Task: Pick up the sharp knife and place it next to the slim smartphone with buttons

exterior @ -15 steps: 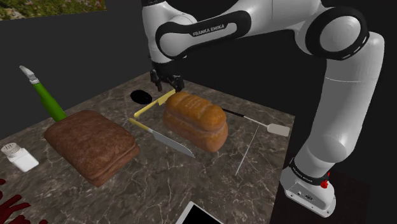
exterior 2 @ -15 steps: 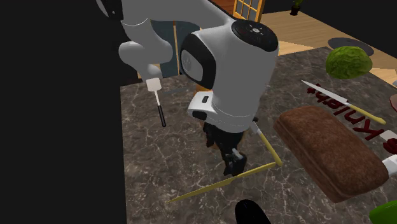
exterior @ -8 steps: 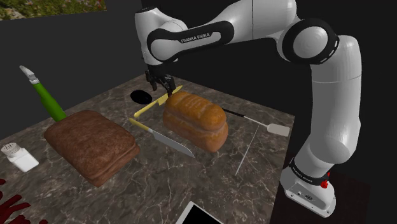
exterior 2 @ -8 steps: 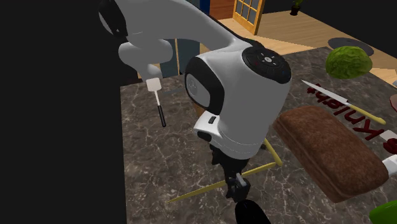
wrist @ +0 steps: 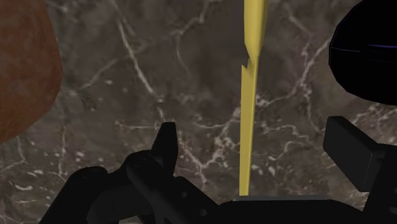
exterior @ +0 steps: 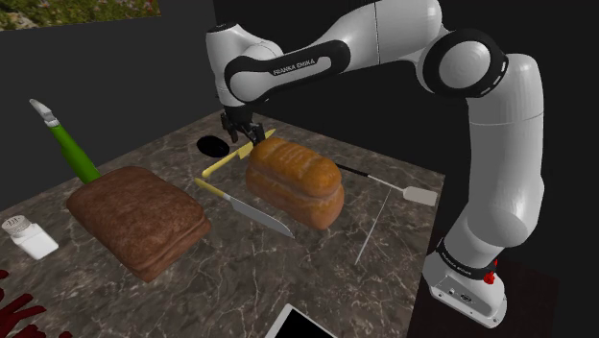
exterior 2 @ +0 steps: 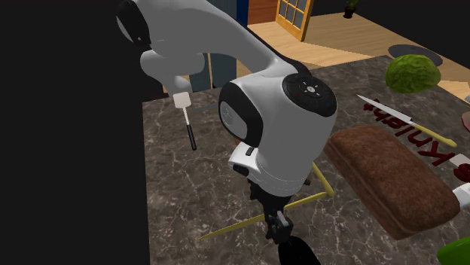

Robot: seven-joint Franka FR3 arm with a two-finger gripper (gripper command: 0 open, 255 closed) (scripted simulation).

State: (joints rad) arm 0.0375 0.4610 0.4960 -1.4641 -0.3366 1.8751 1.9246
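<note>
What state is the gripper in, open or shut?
Open. In the wrist view the gripper's two black fingers stand apart, with a thin yellow strip lying between them, touching neither.

Only one clear read: "FRANKA EMIKA", white caps on the black band of the arm in the shoulder view, at 12 o'clock from the bread loaf. In the second exterior view there's dark red lettering on the counter, out at 3 o'clock and upside down to that camera. I can't make out the word. Nothing else is legible.
</note>
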